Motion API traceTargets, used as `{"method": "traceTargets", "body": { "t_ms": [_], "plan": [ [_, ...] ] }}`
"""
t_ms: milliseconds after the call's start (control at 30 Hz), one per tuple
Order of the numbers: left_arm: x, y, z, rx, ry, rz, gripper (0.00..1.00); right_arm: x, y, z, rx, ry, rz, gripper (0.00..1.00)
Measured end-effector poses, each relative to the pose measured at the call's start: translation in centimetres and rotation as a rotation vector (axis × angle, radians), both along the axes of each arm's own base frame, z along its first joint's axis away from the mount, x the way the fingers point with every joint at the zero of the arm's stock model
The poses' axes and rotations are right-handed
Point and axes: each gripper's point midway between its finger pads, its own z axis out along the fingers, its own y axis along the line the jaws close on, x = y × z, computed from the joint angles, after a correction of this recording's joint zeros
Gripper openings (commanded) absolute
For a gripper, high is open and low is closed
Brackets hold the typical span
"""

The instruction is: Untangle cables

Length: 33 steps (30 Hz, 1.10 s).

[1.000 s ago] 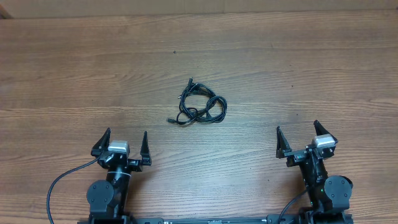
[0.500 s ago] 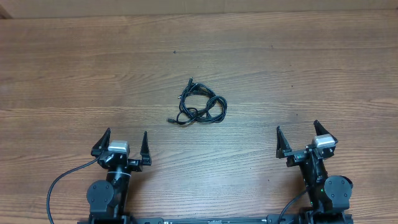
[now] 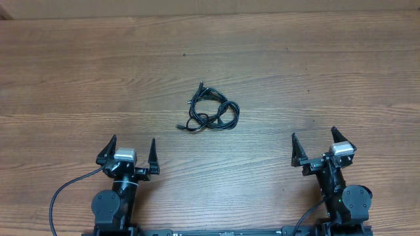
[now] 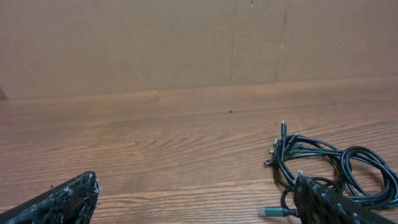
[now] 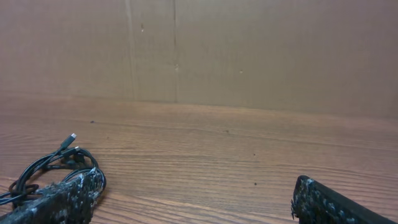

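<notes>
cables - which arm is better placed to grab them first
Left, probably. In the overhead view the cables lie nearer the left gripper than the right gripper, and they show larger and closer in the left wrist view. Both grippers are open and empty.

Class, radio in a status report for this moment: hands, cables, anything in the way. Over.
Left hand open, empty. Right hand open, empty. Cables tangled in one bundle, ahead between both hands, untouched. No obstruction seen.

Tangled black cables (image 5: 53, 165) lie on wooden table (image 5: 249, 149), silver-tipped plug at their far end. The right gripper (image 5: 198, 200) is spread wide, empty; one fingertip (image 5: 62, 199) overlaps the cables' near edge. Cardboard wall (image 5: 249, 50) stands behind the cables.
</notes>
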Motion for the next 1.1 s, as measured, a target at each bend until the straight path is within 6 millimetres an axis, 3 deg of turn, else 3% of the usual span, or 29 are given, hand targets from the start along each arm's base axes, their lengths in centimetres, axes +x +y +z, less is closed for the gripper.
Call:
{"method": "traceTargets", "body": {
  "t_ms": [700, 1100],
  "plan": [
    [0.02, -0.01, 0.37, -0.056, -0.01, 0.003, 1.0, 0.0, 0.0, 0.0, -0.001, 0.0, 0.0, 1.0],
    [-0.57, -0.09, -0.28, -0.059, 0.074, 0.001, 1.0, 0.0, 0.0, 0.0, 0.0, 0.0, 0.0, 1.0]
  ]
}}
